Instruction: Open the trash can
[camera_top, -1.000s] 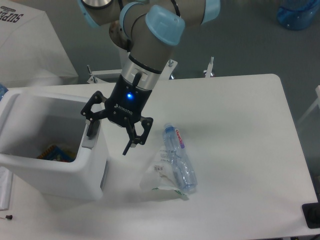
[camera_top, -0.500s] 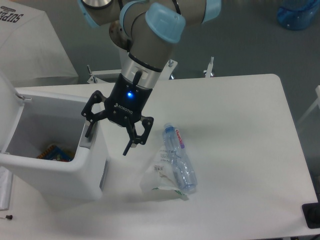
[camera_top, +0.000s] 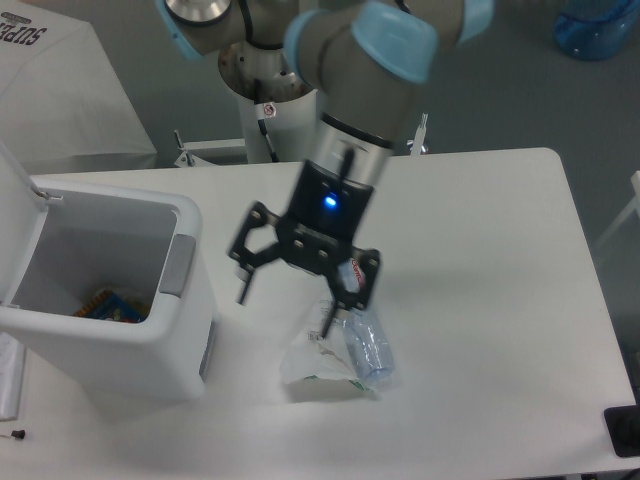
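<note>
We see the gripper (camera_top: 290, 296) with fingers spread, holding nothing. The trash can (camera_top: 110, 290) sits to its left, lid raised. Lower down, to the gripper's right, lies a plastic bottle (camera_top: 366, 345); descending that way could knock it away.

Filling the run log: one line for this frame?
trash can: lid up, open | gripper: open, empty, high above table, left of plastic bottle | table: bottle lying flat

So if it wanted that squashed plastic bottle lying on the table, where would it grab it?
Probably across the bottle's clear middle, from above. It lies flat, its long axis running toward the table's front edge, so the open gripper could straddle its narrow width.
</note>
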